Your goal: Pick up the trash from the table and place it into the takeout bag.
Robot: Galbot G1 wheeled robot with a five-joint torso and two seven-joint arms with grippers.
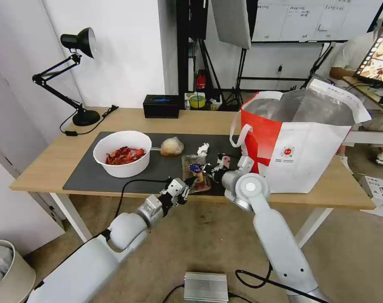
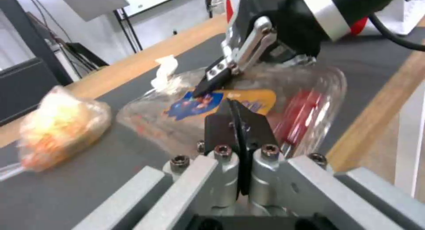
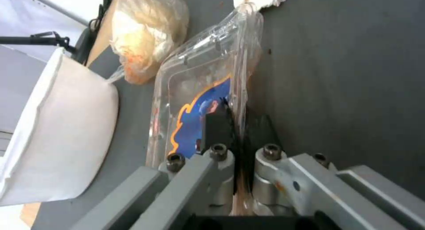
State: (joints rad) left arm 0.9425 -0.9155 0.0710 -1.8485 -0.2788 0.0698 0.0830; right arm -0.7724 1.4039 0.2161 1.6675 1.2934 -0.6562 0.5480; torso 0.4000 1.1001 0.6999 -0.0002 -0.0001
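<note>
Clear tray (image 1: 195, 171) is gripped at opposite edges by 2 tools near the mat's front edge on the desk (image 1: 44, 162): left tool (image 1: 190, 182) clamped on its near rim, right tool (image 1: 206, 169) pinched on its side wall. Takeout bag (image 1: 301, 143) is seen standing open just right.

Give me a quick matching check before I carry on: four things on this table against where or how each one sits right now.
Things:
1. bowl
2. clear tray
3. tissue
4. takeout bag

States:
A. stands open at the table's right end
B. pinched by the right hand
C. holds red shells, on the left of the mat
D. lies just behind the tray

Pairs: 1-C, 2-B, 3-D, 4-A
</note>
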